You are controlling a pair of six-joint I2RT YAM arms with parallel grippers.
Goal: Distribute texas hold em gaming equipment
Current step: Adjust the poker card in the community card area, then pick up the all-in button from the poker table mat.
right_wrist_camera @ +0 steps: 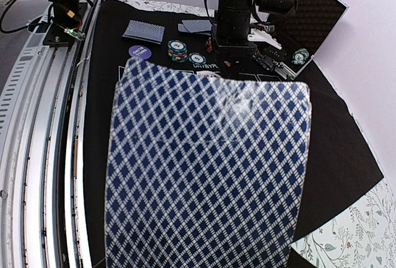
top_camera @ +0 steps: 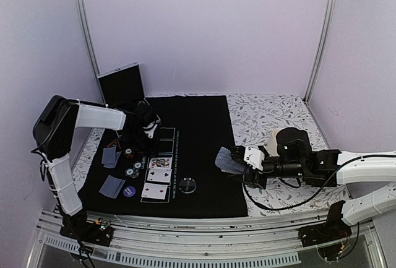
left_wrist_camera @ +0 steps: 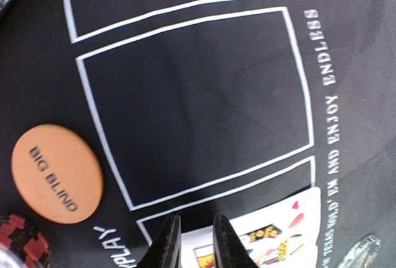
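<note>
Right gripper (top_camera: 240, 161) is clamped on a lattice-backed card (right_wrist_camera: 207, 169), held above the black mat (top_camera: 204, 132) near its right edge. Left gripper (left_wrist_camera: 195, 244) has its fingers narrowly apart, gripping nothing, over a face-up card (left_wrist_camera: 278, 237). An orange disc (left_wrist_camera: 55, 174) lies on the mat nearby.

Layout: a mat (top_camera: 204, 156) is laid on the left part of the table (top_camera: 278, 119), with a case (top_camera: 120, 85) stood behind its far-left corner. On the mat, face-up cards (top_camera: 158, 175) are set front-left, with chips (top_camera: 135, 170) to their left and a disc (top_camera: 188, 185) to their right. The face-down cards (top_camera: 112, 186) are placed at the left edge. A single card (top_camera: 228, 160) is held by the right gripper (top_camera: 237, 161) at the right edge.
</note>
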